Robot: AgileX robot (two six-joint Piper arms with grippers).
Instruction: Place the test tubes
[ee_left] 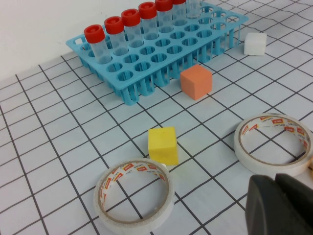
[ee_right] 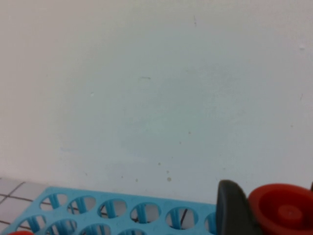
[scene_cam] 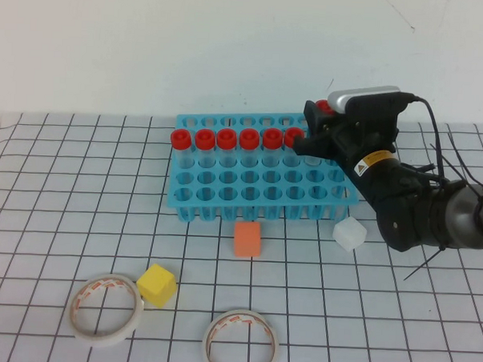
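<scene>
Six red-capped test tubes (scene_cam: 237,141) stand upright side by side in one row of the blue rack (scene_cam: 257,199), which sits at the centre of the high view on the gridded worktop (scene_cam: 65,189). That row runs from the rack's left end toward its right, with empty holes behind it along the upper edge. All the rows in front of it, lower in the frame, hold nothing.

At the right end of that row, the right gripper (scene_cam: 320,119) is clamped on a seventh test tube (ee_right: 283,208), its red cap showing between the dark fingers. Whether that tube's lower end sits in a hole cannot be told.

The left gripper (ee_left: 275,188) appears only in the lower right of its own wrist view, fingers pressed together on nothing, above the worktop beside a tape roll (ee_left: 274,142).

Below the rack in the high view lie an orange cube (scene_cam: 247,239) and a white cube (scene_cam: 349,233). Toward the lower left are a yellow cube (scene_cam: 157,285) and a second tape roll (scene_cam: 104,308).
</scene>
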